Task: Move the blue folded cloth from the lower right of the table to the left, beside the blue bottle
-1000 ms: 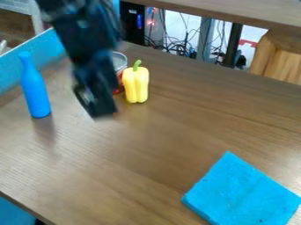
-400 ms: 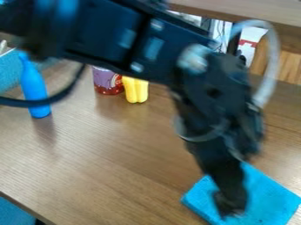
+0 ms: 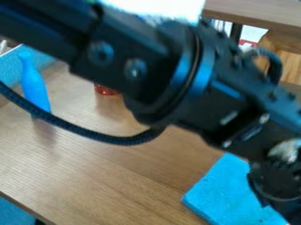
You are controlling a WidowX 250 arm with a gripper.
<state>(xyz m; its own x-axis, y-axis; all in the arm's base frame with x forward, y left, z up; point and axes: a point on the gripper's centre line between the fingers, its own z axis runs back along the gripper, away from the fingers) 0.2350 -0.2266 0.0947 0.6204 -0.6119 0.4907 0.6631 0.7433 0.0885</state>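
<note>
Beneath the black arm [image 3: 141, 66], a blue cloth [image 3: 226, 189] is laid flat on the tabletop [image 3: 111, 176], seemingly steadied by its broad underside, well apart from the blue bottle [image 3: 34, 85] near the left edge, while the opening and hold of the jaws cannot be told.

Robotics lab, likely: jointed black arm [image 3: 132, 52] over wood-grain table [image 3: 117, 176]
</note>
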